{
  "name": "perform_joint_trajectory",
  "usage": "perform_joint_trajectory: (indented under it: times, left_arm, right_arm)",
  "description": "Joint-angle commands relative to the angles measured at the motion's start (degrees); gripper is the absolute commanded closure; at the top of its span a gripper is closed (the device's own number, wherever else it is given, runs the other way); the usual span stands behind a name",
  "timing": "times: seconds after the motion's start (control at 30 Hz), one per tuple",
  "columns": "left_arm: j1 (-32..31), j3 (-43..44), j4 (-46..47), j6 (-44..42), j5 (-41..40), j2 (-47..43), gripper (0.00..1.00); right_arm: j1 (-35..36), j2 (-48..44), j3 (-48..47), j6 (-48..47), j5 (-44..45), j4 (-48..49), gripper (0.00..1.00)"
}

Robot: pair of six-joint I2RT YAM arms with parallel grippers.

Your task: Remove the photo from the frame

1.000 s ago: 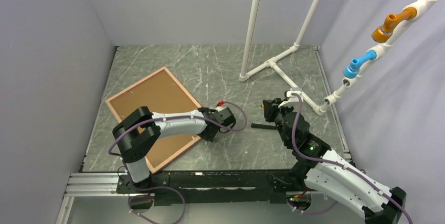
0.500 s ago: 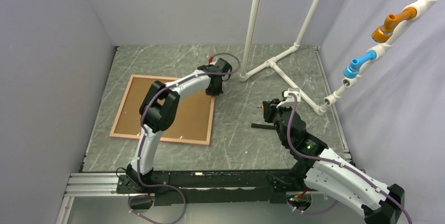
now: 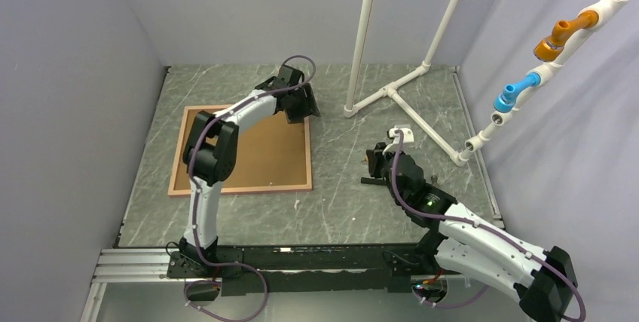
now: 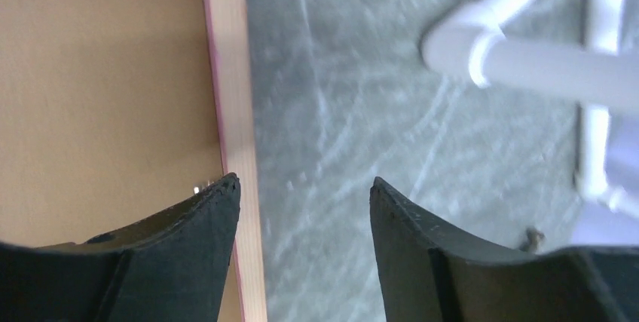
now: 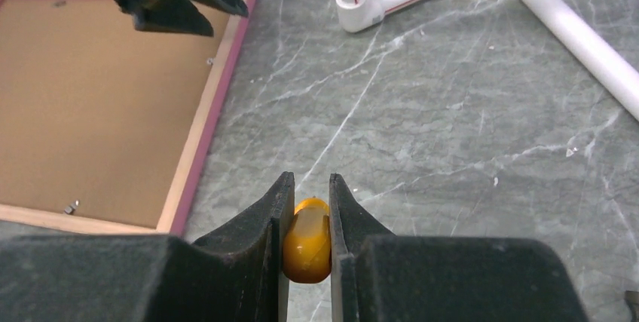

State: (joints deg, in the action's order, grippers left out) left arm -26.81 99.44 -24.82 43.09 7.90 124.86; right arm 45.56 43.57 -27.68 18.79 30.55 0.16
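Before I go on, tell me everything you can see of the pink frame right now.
The frame is a large, thin rectangle with a narrow flat border, pale on its back with pink edges. It lies flat on the marbled grey table, back up, so its front is hidden. A brown backing board fills it, with small metal tabs at the inner edge. The open left gripper hangs over its far right corner; contact cannot be judged.
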Motion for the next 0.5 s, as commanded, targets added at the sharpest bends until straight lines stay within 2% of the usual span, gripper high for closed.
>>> perform_joint_trajectory:
  times: [0.0,0.23,0.37,0.47]
  left_arm:
    - [0.3,-5.9,0.6,-6.8,6.9,-13.6,0.31]
    - [4.0,-26.0,-5.4,-20.1,9.7,-32.3,0.32]
    - [4.1,-35.1,-5.2,-22.0,14.0,-39.7,0.33]
    - [4.1,-37.9,-6.6,-24.4,16.8,-41.6,0.33]
  right_arm:
    - [0.0,2.4,-3.0,-1.3,-2.2,3.2,1.0]
    - [0.0,11.6,-8.6,0.0,-8.7,3.6,1.0]
    - [-0.1,22.9,-16.3,0.3,-12.3,4.3,1.0]
    - [-0.1,31.8,-24.2,-0.7,-14.0,4.3,1.0]
